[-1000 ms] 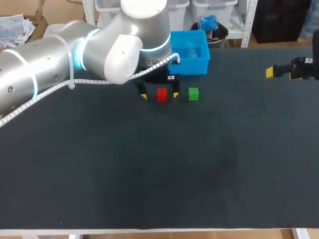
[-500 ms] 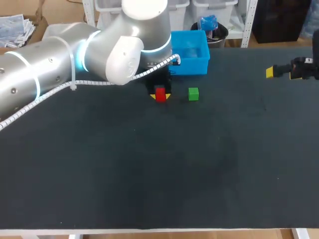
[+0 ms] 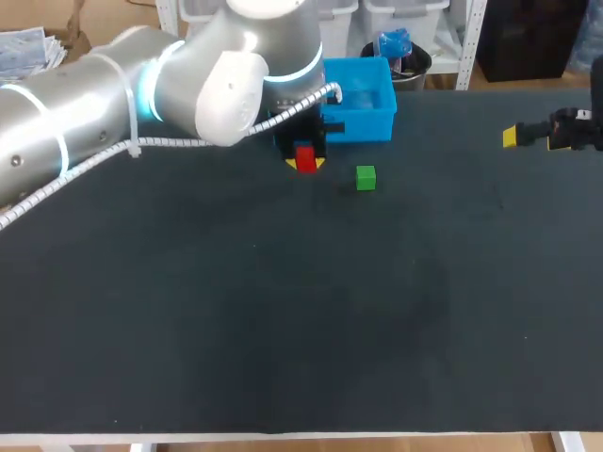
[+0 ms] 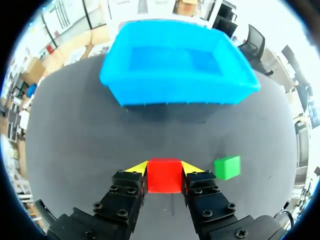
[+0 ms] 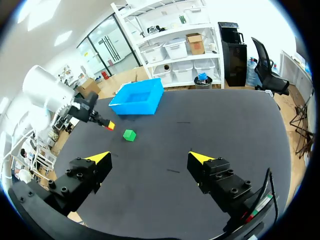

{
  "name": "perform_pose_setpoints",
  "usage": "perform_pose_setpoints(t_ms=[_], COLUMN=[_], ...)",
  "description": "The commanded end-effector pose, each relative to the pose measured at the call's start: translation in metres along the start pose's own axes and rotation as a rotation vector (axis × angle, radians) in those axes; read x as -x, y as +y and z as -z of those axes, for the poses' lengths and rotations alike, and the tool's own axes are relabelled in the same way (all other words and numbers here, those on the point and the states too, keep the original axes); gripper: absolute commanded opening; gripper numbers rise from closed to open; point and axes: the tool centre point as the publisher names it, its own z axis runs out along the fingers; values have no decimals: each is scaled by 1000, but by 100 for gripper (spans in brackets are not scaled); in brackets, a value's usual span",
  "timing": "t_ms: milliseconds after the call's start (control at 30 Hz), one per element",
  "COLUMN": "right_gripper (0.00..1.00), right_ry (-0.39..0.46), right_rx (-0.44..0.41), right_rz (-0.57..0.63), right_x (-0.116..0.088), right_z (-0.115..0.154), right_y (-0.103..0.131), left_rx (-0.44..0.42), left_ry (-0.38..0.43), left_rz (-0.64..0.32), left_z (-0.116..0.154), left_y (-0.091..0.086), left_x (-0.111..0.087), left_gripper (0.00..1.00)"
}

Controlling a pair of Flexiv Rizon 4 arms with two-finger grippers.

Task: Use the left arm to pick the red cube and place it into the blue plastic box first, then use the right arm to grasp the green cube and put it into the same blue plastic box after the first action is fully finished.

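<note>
My left gripper (image 3: 306, 163) (image 4: 164, 167) is shut on the red cube (image 3: 304, 155) (image 4: 164, 175), which hangs just above the table in front of the blue plastic box (image 3: 358, 98) (image 4: 176, 62). The box looks empty inside in the left wrist view. The green cube (image 3: 366, 177) (image 4: 227, 166) (image 5: 129, 135) rests on the table to the right of the red one. My right gripper (image 3: 513, 137) (image 5: 150, 158) stands open far off at the table's right side, nothing between its fingers. In the right wrist view the left gripper (image 5: 107, 125) with the red cube shows ahead, near the blue box (image 5: 138, 98).
The dark table (image 3: 283, 311) stretches wide in front of the cubes. My left arm (image 3: 113, 104) crosses the back left part of it.
My left gripper closed on the red cube and has lifted it a little, shifting toward the blue box. The right arm and the green cube have kept still.
</note>
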Motion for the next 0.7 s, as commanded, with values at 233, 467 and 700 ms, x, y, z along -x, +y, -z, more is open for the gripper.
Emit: perform_pose_setpoints(t_ms=[233,467,700], right_gripper=[100,100,100], right_ry=[1,1,1], right_rx=[-1,-1,-1], right_rz=[0,0,0], right_x=[0,0,0], right_z=[-1,-1,-1], right_y=[0,0,0], left_rx=[-39,-58,-118], left_ry=[-109,-161,-208], left_rz=[-42,-64,-86], left_z=[81,106,118], left_y=[5,12,12], left_x=[19,22,21], left_gripper=[0,0,0])
